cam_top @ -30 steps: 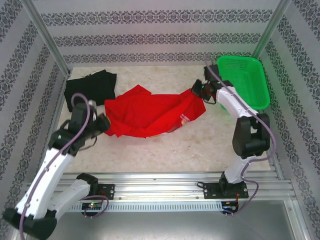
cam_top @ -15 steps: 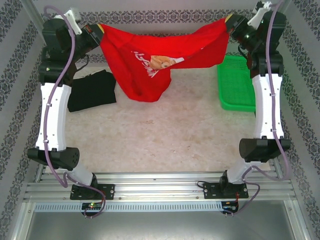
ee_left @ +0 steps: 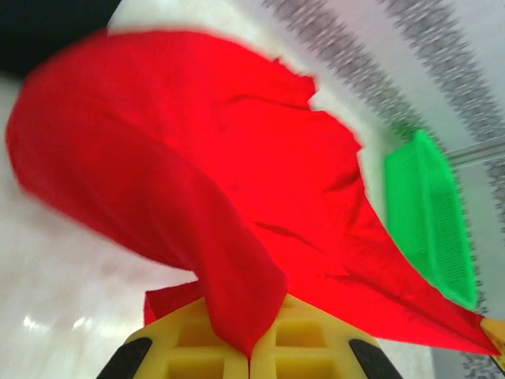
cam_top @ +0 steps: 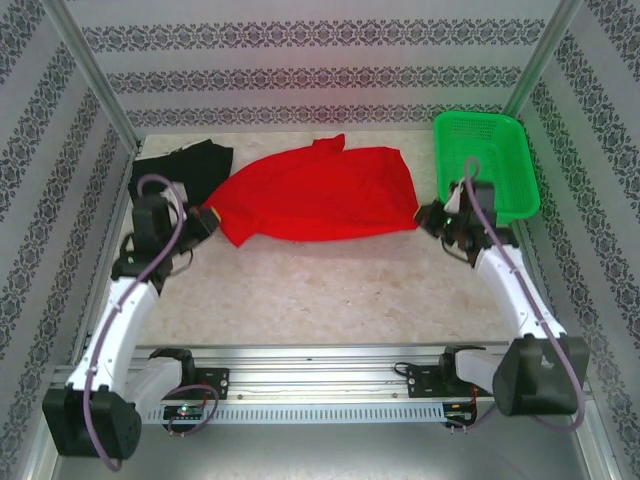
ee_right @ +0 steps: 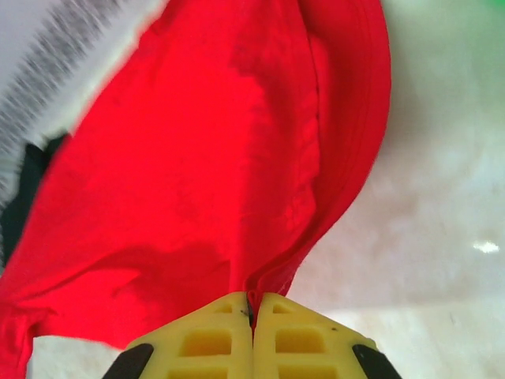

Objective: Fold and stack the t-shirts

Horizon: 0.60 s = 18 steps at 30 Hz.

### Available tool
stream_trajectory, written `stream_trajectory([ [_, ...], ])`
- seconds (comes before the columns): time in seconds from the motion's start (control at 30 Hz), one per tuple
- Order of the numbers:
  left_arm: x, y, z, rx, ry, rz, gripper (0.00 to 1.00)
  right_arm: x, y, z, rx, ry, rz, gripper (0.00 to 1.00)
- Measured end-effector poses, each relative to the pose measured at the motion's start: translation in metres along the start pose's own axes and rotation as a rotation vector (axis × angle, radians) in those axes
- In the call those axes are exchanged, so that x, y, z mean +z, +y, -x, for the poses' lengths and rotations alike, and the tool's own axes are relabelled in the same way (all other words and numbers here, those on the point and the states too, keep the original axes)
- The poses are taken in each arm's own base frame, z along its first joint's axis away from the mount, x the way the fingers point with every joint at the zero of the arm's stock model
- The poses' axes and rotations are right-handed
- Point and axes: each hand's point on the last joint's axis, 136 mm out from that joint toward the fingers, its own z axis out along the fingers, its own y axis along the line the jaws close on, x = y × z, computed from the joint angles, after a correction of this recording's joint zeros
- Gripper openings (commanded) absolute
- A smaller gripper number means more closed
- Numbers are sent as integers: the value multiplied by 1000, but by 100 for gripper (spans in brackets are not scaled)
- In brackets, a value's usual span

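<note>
Plainly, the left gripper (ee_left: 251, 347) is clamped on cloth: its two yellow, waffle-moulded pads (ee_left: 197, 339) meet with a pinch of the bright red cloth t-shirt (ee_left: 197, 158) caught between them, and the fabric rises from the pinch in a smooth, rounded fold. The right gripper (ee_right: 252, 312) does the same, its two ribbed yellow pads (ee_right: 205, 339) pressed flat together on an edge of the red t-shirt (ee_right: 197, 158), which fans away from them in soft creases with a stitched hem running down one side.

From above, the left gripper (cam_top: 205, 222) sits at the garment's left corner and the right gripper (cam_top: 428, 215) at its right corner. The red t-shirt (cam_top: 320, 195) is spread wide between them across the far middle of the pale speckled stone-look table (cam_top: 330, 290), a broad, matt sheet with a small peak at its far edge. Whether it lies fully flat I cannot tell.

There are two shirts. The second, a plain black cloth t-shirt (cam_top: 185, 165), lies folded in the far left corner, just beside the red one's left end; it shows as a dark patch in the left wrist view (ee_left: 47, 20) and the right wrist view (ee_right: 28, 189).

There is one container, a rectangular green plastic mesh basket (cam_top: 478, 117), at the far right, just beside the red shirt's right edge. Its mesh floor shows wherever the right arm does not cover it. It appears in the left wrist view (ee_left: 430, 213) as a slanted green slab.
</note>
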Motion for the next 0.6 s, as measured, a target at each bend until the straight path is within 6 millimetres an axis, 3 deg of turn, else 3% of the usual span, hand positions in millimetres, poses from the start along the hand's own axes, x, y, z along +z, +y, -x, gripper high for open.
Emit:
stream_trajectory([
  [0.1,-3,31,-36,-42,31,43,0,6,-24,-39,1,61,-51,9],
  [0.13,-5,38,-44,-53,32,53,0,6,-32,-47,8,68,-68,20],
  [0.2,-6,47,-53,-72,33,66,0,5,-47,-61,18,78,-98,26],
  [0.27,-4,56,-61,-91,45,84,0,4,-63,-78,43,98,-130,42],
  [0.37,-2,66,-70,-116,67,108,0,-1,-82,-99,85,134,-186,51],
  [0.6,0,74,-81,-144,92,124,0,-16,-93,-116,153,165,-248,56],
])
